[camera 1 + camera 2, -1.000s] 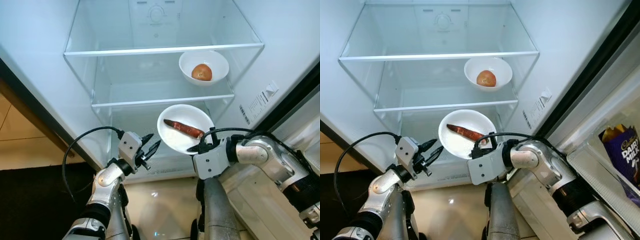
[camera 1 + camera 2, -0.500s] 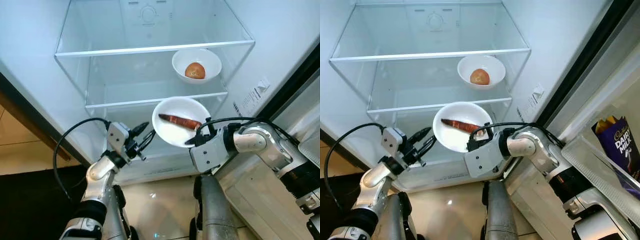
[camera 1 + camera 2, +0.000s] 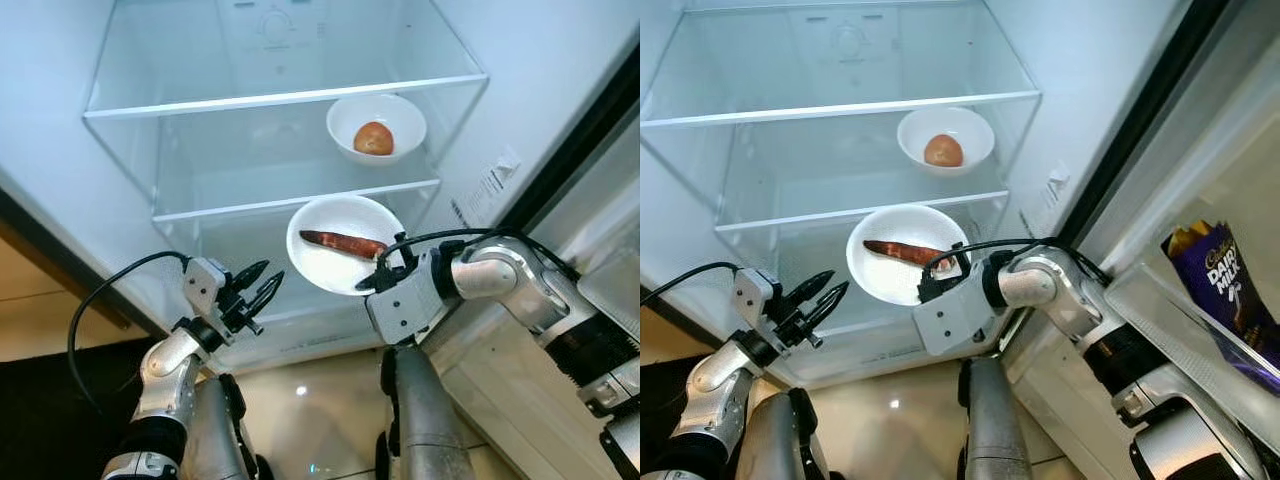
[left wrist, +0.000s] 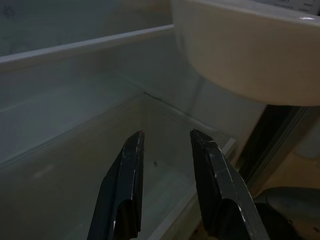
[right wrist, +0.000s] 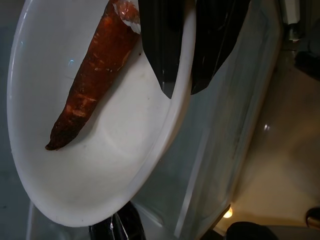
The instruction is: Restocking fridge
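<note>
An open fridge (image 3: 120, 200) is seen from above and in front, with two glass shelves inside it. On the lower shelf (image 3: 250, 190), toward the right, a white bowl (image 3: 403, 112) is set, and a round orange-brown fruit (image 3: 373, 138) lies in it; what kind of fruit it is cannot be told. In front of that shelf's edge and a little below it, a second white bowl (image 3: 335, 270) is held in the air by the right end effector (image 3: 385, 275), whose black fingers are closed over the bowl's near rim, one finger inside and one outside, as is seen in the right wrist view. A long reddish-brown root (image 3: 342, 243), perhaps a sweet potato, lies across this bowl; its end nearest the fingers is partly hidden behind them. The compartment under the held bowl is partly covered by the bowl and the right arm, but it appears empty in the left wrist view. The left end effector (image 3: 262, 288) is raised to the left of the held bowl, apart from it, with its fingers parted and nothing between them. On the far right of the right eye view, a purple chocolate packet (image 3: 1220, 285) stands in a door rack (image 3: 1160, 320), its lower part cut off by the rack's wall
</note>
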Controlling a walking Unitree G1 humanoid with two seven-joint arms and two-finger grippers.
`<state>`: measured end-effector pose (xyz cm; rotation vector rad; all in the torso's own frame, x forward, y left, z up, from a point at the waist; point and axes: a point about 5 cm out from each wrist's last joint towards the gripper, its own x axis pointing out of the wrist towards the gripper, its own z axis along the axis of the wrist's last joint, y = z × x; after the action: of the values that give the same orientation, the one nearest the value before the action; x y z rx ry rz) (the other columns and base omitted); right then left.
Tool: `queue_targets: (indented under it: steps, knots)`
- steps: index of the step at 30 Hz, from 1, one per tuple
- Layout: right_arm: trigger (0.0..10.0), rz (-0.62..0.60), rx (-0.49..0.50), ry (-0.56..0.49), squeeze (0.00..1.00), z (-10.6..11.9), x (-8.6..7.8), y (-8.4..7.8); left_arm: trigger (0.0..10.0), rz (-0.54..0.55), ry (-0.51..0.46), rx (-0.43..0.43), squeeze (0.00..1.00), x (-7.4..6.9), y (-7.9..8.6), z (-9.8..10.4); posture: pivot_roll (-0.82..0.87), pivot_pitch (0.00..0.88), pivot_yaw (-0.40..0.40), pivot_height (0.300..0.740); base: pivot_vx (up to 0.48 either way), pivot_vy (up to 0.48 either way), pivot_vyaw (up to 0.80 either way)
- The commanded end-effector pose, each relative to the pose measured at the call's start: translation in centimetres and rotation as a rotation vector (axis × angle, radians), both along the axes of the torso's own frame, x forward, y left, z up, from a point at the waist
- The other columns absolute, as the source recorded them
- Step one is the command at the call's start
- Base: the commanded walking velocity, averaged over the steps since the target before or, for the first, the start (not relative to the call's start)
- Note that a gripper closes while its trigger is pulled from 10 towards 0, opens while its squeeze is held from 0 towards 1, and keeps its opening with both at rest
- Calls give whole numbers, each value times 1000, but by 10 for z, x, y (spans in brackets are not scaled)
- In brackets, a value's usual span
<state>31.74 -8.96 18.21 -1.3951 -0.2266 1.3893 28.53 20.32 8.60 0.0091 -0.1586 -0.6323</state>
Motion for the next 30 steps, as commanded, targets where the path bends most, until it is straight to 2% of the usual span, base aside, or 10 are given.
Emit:
queue_targets:
  steps: [1, 3, 8, 11, 13, 17, 22, 26, 29, 30]
  knots:
    - [10000, 67, -23, -89, 0, 24, 2, 7, 10000, 50, -5, -12, 0, -4, 12, 1, -42, 216, -88, 485, 0, 0, 0]
    - [10000, 74, -29, -94, 0, 23, 5, 11, 10000, 47, -26, 9, 0, -1, 0, 2, -35, 214, -89, 485, 0, 0, 0]
    - [10000, 77, -30, -97, 0, 22, 7, 14, 10000, 60, -29, 25, 0, 3, -8, 2, -35, 215, -84, 485, 0, 0, 0]
    - [10000, 84, -38, -105, 0, 21, 8, 17, 10000, 117, -46, 71, 0, 11, -23, 0, -25, 221, -67, 485, 0, 0, 0]
    - [10000, 87, -41, -108, 0, 21, 9, 18, 10000, 129, -50, 79, 0, 11, -27, -1, -25, 221, -67, 485, 0, 0, 0]
    - [10000, 93, -48, -119, 0, 21, 12, 21, 10000, 219, -24, 48, 0, 11, -38, -10, -12, 224, -44, 485, 0, 0, 0]
    - [10000, 97, -49, -127, 0, 21, 14, 23, 10000, 298, 15, 38, 0, 6, -41, -23, -10, 220, -37, 485, 0, 0, 0]
    - [10000, 99, -50, -129, 0, 20, 14, 24, 10000, 325, 11, 45, 0, 2, -41, -26, -7, 217, -32, 485, 0, 0, 0]
    - [10000, 100, -56, -134, 0, 20, 15, 23, 10000, 427, -5, 84, 0, 0, -27, -29, -5, 214, -20, 485, 0, 0, 0]
    - [10000, 100, -56, -134, 0, 20, 15, 23, 10000, 427, -5, 84, 0, 0, -27, -29, -5, 214, -20, 485, 0, 0, 0]
